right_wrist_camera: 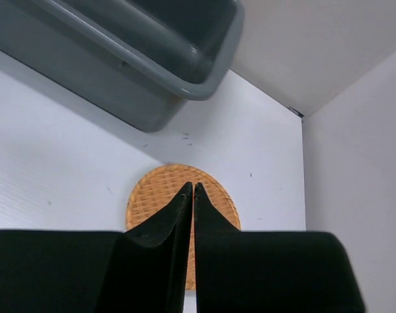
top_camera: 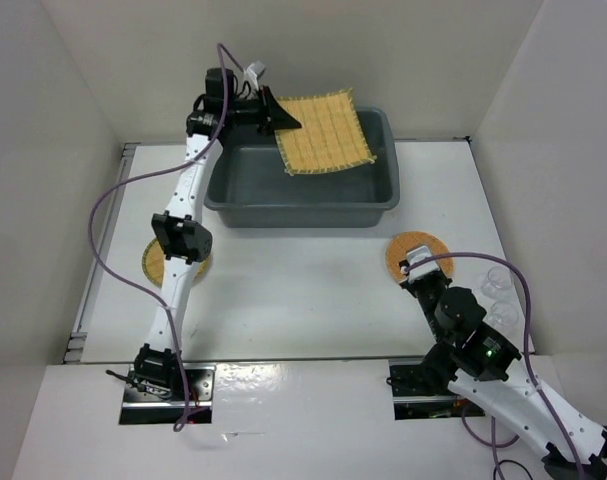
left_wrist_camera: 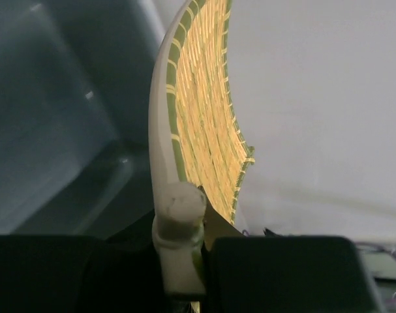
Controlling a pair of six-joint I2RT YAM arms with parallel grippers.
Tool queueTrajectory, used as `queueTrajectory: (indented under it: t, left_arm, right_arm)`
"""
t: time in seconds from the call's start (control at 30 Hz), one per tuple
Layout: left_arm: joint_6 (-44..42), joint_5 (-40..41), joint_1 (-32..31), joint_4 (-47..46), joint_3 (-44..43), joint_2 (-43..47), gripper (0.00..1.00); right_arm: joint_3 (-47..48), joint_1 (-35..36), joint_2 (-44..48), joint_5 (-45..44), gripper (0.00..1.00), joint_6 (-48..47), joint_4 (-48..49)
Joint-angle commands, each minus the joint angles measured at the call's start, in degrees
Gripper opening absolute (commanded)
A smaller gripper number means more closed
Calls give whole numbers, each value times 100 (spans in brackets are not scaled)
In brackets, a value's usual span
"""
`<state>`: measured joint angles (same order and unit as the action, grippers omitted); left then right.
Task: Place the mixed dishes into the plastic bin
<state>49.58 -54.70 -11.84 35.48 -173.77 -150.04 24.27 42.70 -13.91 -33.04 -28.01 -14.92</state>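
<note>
My left gripper [top_camera: 279, 116] is shut on the edge of the square yellow bamboo mat [top_camera: 323, 132] and holds it above the back of the grey plastic bin [top_camera: 303, 205]. In the left wrist view the mat [left_wrist_camera: 207, 111] curves up edge-on from my pinching fingers [left_wrist_camera: 179, 235]. My right gripper [top_camera: 411, 268] is shut and empty, its tips over the orange woven disc [top_camera: 416, 250], which also shows in the right wrist view [right_wrist_camera: 152, 199]. The yellow woven disc [top_camera: 153, 262] lies at the left, half hidden by the left arm. Clear plastic cups [top_camera: 499, 285] stand at the right.
White walls enclose the table on three sides. The bin corner [right_wrist_camera: 204, 78] shows beyond the orange disc in the right wrist view. Purple cables loop off both arms.
</note>
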Motion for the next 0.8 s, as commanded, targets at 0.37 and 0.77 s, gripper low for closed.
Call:
queueTrajectory:
  t: [0.37, 0.77]
  left_arm:
    - [1308, 724, 120, -551, -605, -1643, 0]
    - [1467, 724, -170, -718, -605, -2451, 17]
  right_arm:
    - [-124, 327, 363, -476, 8, -38, 455]
    - [-177, 327, 538, -528, 9, -38, 507]
